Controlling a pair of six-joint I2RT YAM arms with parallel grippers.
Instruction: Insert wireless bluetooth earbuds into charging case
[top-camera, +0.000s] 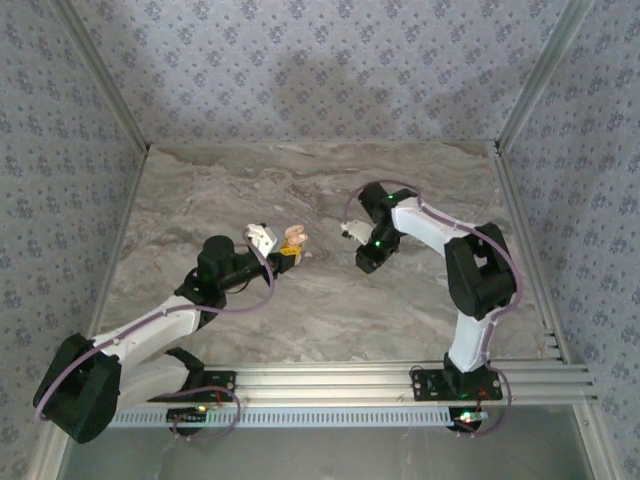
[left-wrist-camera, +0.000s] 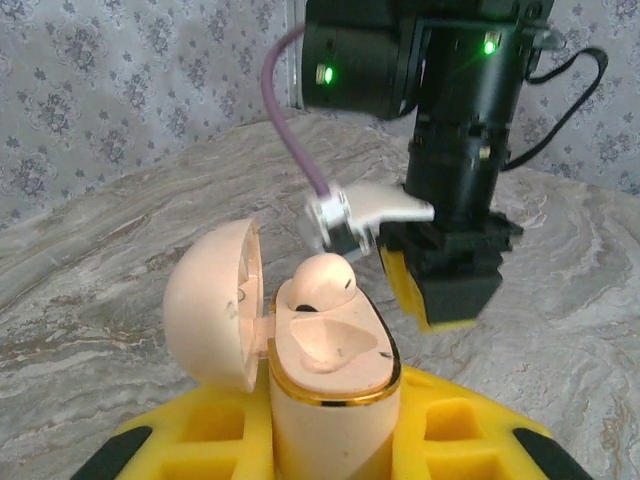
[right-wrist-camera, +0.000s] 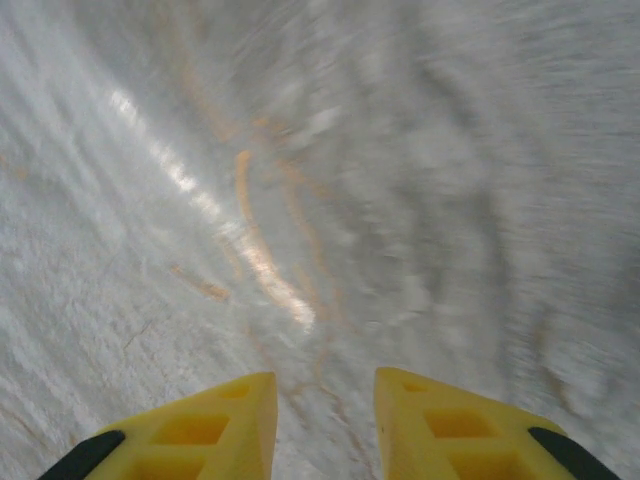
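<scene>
Left gripper (top-camera: 288, 252) is clamping the case (top-camera: 294, 238) in the top view, and the right gripper (top-camera: 350, 232) is hovering just beside it at 3 o'clock.

From the left wrist, the lid (left-wrist-camera: 205, 305) is hanging open at 9 o'clock. One earbud (left-wrist-camera: 322, 280) is sitting in the 12 o'clock socket, while the 6 o'clock socket (left-wrist-camera: 335, 340) is lying bare.

From the right wrist, blur is smearing the table (right-wrist-camera: 300, 200), but the fingers (right-wrist-camera: 225, 420) seem to be standing slightly apart, holding nothing.

One earbud looks placed. The next move calls for fetching the second and lowering it squarely into the bare socket.
</scene>
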